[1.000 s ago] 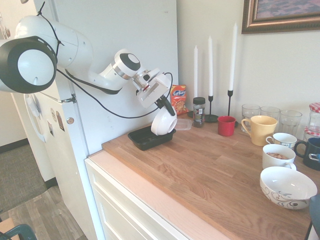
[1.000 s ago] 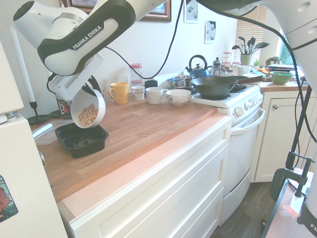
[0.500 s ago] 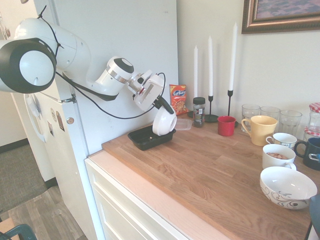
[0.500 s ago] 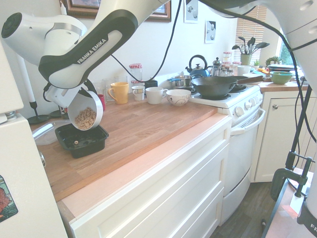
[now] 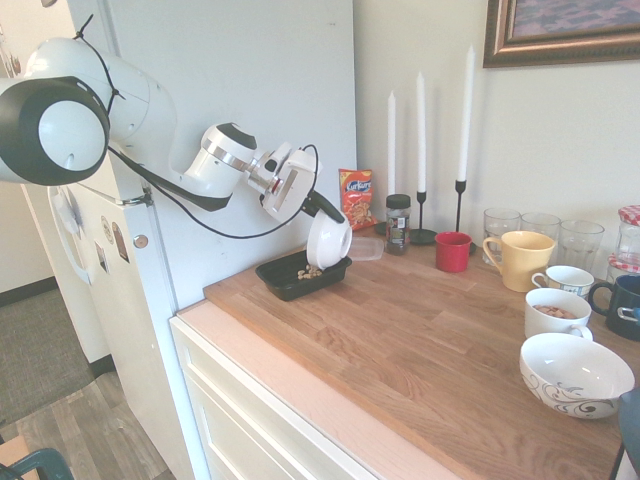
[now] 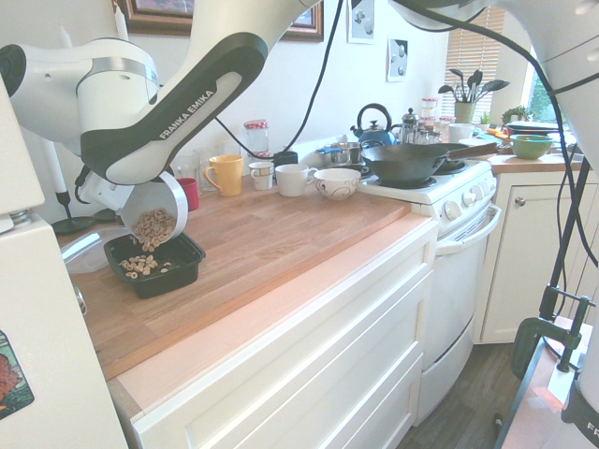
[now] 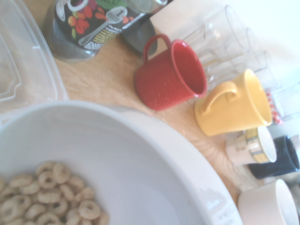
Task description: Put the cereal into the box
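A white bowl [image 6: 153, 218] is held tipped over the box [image 6: 154, 266] by the gripper [image 5: 318, 205], its jaws clamped on the rim, so that the cereal [image 6: 153, 228] slides out. Some rings already lie in the box — the rest sit at the bowl's lowered lip. The box rests on the tabletop [image 5: 420, 340], directly under the pour.

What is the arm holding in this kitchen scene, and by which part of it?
A white bowl, gripped at its upper rim and tipped over the black tray, with cereal spilling from it into the tray.
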### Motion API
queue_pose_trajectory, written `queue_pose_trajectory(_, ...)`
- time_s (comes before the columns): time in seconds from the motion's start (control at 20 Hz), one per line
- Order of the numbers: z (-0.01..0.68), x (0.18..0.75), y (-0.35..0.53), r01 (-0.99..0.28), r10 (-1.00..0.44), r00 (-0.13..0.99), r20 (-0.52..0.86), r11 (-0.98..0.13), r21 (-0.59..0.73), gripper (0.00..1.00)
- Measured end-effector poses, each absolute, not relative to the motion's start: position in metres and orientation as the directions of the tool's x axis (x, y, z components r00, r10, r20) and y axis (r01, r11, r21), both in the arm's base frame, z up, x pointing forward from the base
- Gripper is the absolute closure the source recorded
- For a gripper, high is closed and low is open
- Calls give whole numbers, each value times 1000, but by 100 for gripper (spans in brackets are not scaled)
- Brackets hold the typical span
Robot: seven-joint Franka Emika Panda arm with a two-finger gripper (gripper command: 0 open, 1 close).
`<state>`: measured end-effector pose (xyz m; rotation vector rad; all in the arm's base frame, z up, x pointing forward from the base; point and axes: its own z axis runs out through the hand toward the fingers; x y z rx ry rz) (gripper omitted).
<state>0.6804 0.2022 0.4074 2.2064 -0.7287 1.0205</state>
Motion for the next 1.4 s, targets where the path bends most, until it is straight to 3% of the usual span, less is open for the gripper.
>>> queue_pose_trajectory(1.4, 394, 663, 196, -599, -101, 439, 893, -773, 207, 100)
